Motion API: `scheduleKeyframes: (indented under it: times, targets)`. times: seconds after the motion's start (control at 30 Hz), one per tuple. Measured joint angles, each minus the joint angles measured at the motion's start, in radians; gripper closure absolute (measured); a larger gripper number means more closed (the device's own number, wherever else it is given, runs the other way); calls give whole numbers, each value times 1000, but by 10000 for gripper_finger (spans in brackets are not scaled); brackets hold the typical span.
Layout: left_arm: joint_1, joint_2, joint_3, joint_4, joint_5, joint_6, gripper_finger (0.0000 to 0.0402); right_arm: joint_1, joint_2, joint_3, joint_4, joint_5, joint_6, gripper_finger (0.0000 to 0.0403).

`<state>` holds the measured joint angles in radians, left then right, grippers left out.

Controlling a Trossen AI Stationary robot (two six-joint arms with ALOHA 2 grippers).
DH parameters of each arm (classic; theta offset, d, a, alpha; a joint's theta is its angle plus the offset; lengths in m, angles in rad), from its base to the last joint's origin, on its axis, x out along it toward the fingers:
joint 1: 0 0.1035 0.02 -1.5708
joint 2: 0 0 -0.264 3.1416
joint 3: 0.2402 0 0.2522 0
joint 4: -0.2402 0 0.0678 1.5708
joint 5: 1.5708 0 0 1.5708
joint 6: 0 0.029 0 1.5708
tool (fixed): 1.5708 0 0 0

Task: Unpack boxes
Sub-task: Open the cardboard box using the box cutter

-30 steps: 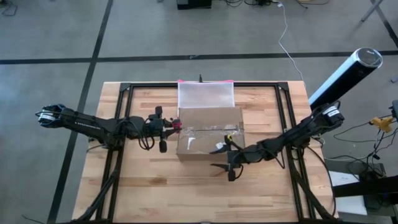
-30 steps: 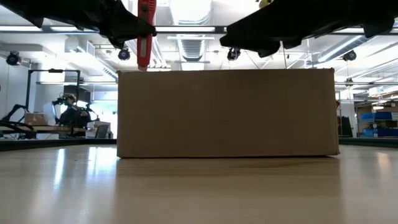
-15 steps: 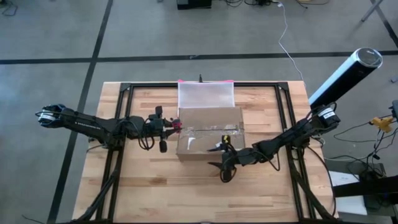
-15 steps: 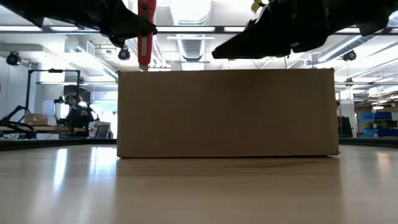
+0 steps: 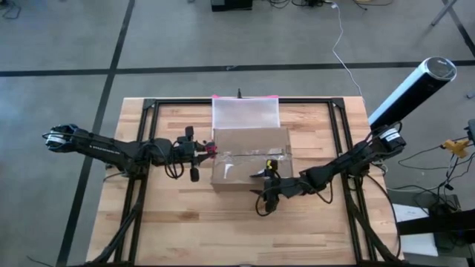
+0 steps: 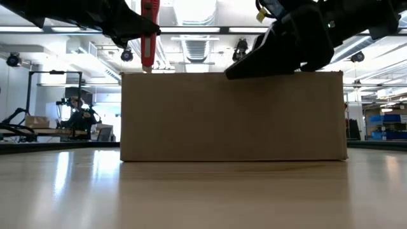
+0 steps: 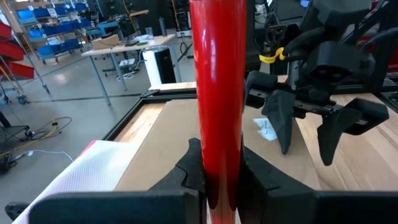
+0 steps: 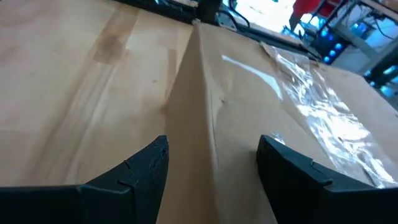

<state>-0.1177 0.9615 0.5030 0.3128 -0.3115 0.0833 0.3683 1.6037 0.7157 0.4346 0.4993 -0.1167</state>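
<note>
The brown cardboard box (image 5: 249,159) stands on its bottom at the table's middle, with clear tape (image 8: 317,106) along its top seam. My left gripper (image 5: 205,150) hovers at the box's left end, shut on a red stick-shaped tool (image 6: 148,35). The tool's lower end hangs just above the box's top left corner. My right gripper (image 5: 263,194) is open at the box's near side. Its fingers (image 8: 134,171) straddle the box's near top edge (image 8: 198,106). My left gripper pinches the red tool's shaft (image 7: 217,146) between its two fingers (image 7: 189,168), coming level from the table's left. The fingers lie across the shaft. The tool stands upright, clear of the box. My right gripper: whether a fingertip (image 6: 234,73) touches the box's top edge, I cannot tell.
A translucent pink-edged pouch (image 5: 246,113) lies flat against the box's far side. Black frame rails (image 5: 148,111) run along the table's left, right and far sides. Bare wood (image 5: 223,230) lies open in front of the box.
My right gripper has shifted toward the table's left along the box's near side and tipped down, so its fingertips now reach the box's near top edge. The box and the red tool have stayed put.
</note>
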Motion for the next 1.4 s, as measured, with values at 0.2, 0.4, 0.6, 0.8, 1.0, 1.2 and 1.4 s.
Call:
scheduleKeyframes:
  times: [0.2, 0.4, 0.6, 0.8, 1.0, 1.2, 1.4]
  targets:
    - [0, 0, 0, 49, 18, 10, 367, 0, -5, 4, -113, 12, 69, 195]
    - [0, 2, 0, 65, 37, 8, 367, 16, -10, 4, -220, 21, 116, 198]
    - [0, 59, 0, 94, 81, -8, 367, 48, -12, 2, -235, 24, 129, 197]
    - [0, 178, 0, 180, 89, 37, 367, 54, -11, -1, -222, 13, 133, 197]
    - [21, 260, 75, 176, 87, 91, 367, 54, -10, -2, -205, 5, 138, 202]
    - [59, 385, 186, 74, 121, 114, 367, 55, -10, -2, -199, -7, 139, 203]
    - [83, 490, 303, -17, 147, 116, 367, 55, -10, -2, -199, -6, 144, 203]
